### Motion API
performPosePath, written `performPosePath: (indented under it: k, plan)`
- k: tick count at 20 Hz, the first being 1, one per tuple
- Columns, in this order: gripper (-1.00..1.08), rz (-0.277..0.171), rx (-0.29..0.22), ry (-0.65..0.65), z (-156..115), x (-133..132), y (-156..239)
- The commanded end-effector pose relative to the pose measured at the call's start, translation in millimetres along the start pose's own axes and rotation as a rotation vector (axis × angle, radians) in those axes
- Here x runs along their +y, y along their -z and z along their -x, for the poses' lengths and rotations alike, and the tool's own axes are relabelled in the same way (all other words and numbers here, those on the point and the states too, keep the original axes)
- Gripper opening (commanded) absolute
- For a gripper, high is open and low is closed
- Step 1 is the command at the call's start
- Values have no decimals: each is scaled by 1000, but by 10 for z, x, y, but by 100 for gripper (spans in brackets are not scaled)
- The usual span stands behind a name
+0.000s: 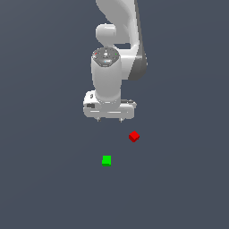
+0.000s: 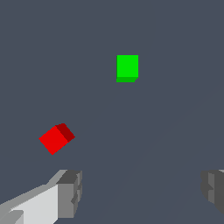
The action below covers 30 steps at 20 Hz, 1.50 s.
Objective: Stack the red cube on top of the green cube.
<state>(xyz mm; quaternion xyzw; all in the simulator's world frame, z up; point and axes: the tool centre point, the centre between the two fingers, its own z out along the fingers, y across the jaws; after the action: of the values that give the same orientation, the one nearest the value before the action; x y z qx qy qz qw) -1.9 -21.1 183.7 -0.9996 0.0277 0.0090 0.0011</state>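
The red cube [image 1: 133, 136] lies on the dark floor, turned at an angle, toward the exterior view's right. The green cube [image 1: 106, 160] sits apart from it, lower and toward the exterior view's left. My gripper [image 1: 109, 120] hangs in the air above both cubes, its two short fingers spread wide with nothing between them. In the wrist view the red cube [image 2: 56, 138] shows just past one grey fingertip [image 2: 70, 192], and the green cube [image 2: 127, 68] lies farther off. The gripper [image 2: 142, 190] touches neither cube.
The white arm [image 1: 117, 44] rises behind the gripper at the top of the exterior view. A plain dark grey floor [image 1: 44, 179] spreads under everything.
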Motion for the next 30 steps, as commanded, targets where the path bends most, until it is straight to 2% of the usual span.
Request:
performPosePath:
  k: [1,6,11,23,30]
  plan:
    - [100,0,0,0,0,0,0]
    - [100,0,1,28,-15,-54,-47]
    - [100,0,3,113,-51,-220,-192]
    - [100,3,13,509,-29,-1006,-861]
    - [100,6,17,650,57,-1270,-1101]
